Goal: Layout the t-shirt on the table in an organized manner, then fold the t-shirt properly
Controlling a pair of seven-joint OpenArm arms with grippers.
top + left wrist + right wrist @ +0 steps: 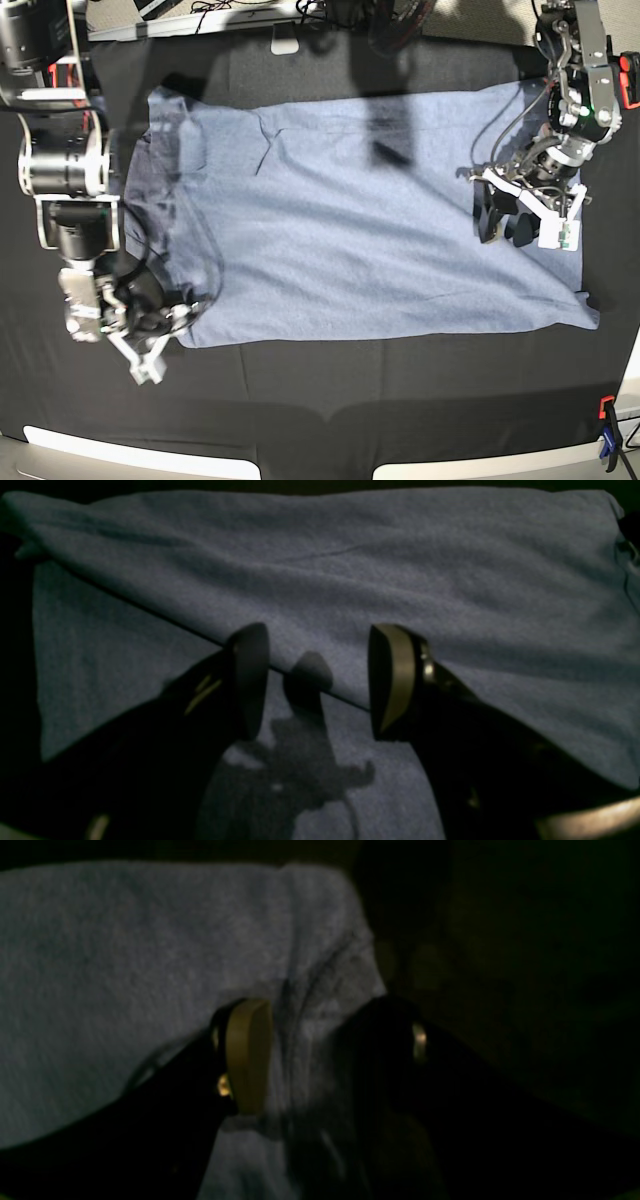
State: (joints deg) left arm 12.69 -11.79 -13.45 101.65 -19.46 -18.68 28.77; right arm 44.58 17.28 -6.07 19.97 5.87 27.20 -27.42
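Note:
The blue-grey t-shirt (pixel 350 230) lies spread across the black table (pixel 320 400), its left part folded over in creases. My left gripper (pixel 503 228) hovers open over the shirt's right part. In the left wrist view a diagonal fold edge of the t-shirt (pixel 350 565) runs between the fingers of the left gripper (pixel 317 680), which clamp nothing. My right gripper (pixel 172 325) sits at the shirt's near-left corner. In the right wrist view the right gripper (pixel 320 1055) stands open, with a creased edge of the t-shirt (pixel 125 965) between its spread fingers.
An orange and blue clamp (pixel 608 440) grips the table's near-right corner. Cables and a white device (pixel 285 45) lie beyond the far edge. A white rim (pixel 120 455) runs along the near edge. The right arm's column (pixel 65 170) stands at the left.

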